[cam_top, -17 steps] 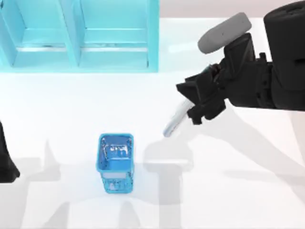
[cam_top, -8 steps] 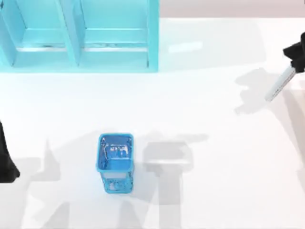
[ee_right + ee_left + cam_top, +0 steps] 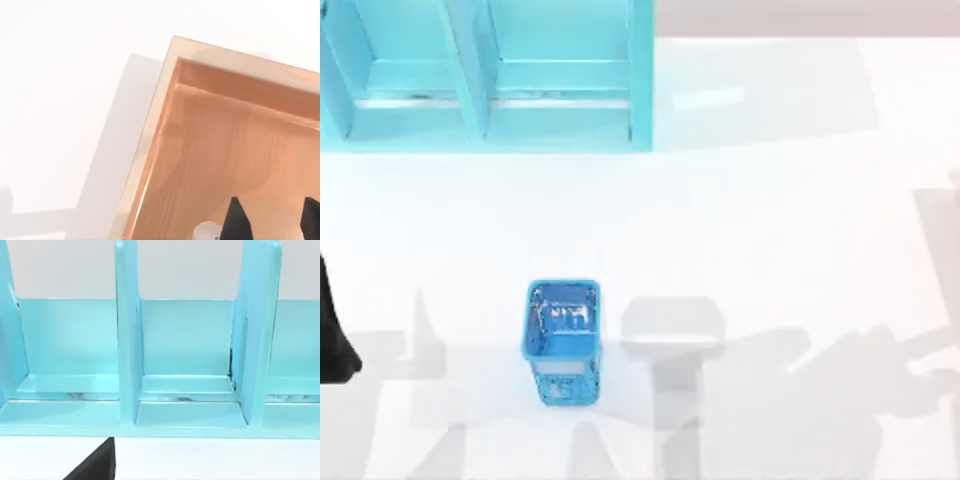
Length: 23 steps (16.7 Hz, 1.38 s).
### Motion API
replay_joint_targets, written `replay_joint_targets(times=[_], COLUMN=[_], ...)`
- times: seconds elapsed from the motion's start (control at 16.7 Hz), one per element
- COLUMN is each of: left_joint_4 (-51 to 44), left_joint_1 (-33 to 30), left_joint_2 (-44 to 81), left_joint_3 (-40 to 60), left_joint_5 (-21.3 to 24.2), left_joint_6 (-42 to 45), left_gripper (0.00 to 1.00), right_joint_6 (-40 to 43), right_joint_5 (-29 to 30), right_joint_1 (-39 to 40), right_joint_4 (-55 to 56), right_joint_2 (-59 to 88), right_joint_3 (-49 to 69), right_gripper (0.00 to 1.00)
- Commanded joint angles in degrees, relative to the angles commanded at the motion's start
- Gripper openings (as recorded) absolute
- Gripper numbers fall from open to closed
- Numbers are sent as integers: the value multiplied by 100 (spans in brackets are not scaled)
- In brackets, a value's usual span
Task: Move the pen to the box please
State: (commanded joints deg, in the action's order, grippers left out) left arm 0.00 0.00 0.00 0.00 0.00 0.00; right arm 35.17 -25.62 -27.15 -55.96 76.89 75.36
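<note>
The pen I cannot place for certain. A small pale patch (image 3: 204, 231) lies on the floor of the wooden box, just beside one dark fingertip in the right wrist view. It may be part of the pen, but too little of it shows to say.

The white table (image 3: 770, 230) takes up most of the top view, with grey shadows across the lower half of the frame. A cyan shelf unit (image 3: 490, 75) with upright dividers stands in the upper left of the frame. The left wrist view faces its open compartments.

The wooden box (image 3: 215, 150) has pale orange-brown walls, and the right wrist view looks down into it past one corner of the rim.

The left arm (image 3: 332, 335) sits parked at the left edge of the frame, a dark shape well apart from everything else. A dark wedge of the left gripper (image 3: 97, 467) shows in front of the shelf, but I cannot tell how it stands.

A small blue holder (image 3: 562, 340) stands upright left of centre in the lower half of the frame, alone on the table.

The right gripper (image 3: 274, 220) hangs over the inside of the box. Its two black fingertips (image 3: 238, 220) are set wide, with bare wood between them.
</note>
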Motion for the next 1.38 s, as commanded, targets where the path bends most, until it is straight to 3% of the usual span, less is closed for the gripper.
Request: replay_joint_targets(times=[0.18,0.48,0.96,1.26,1.38], left_joint_4=[0,0,0,0,0], left_joint_1=[0,0,0,0,0], left_joint_2=[0,0,0,0,0], left_joint_3=[0,0,0,0,0], left_joint_5=[0,0,0,0,0], left_joint_6=[0,0,0,0,0], left_gripper=[100,100,100,100,100], right_joint_6=[316,305,46,15,15], right_joint_5=[-58,-47,89,112,112], right_joint_1=[-421,-406,-153,-111,-111], right_joint_4=[-344,-332,1157,1240,1240], right_joint_2=[-77,-51,-4,35,35], right_joint_3=[86,52,-1172,-1259,-1259], right_gripper=[0,0,0,0,15])
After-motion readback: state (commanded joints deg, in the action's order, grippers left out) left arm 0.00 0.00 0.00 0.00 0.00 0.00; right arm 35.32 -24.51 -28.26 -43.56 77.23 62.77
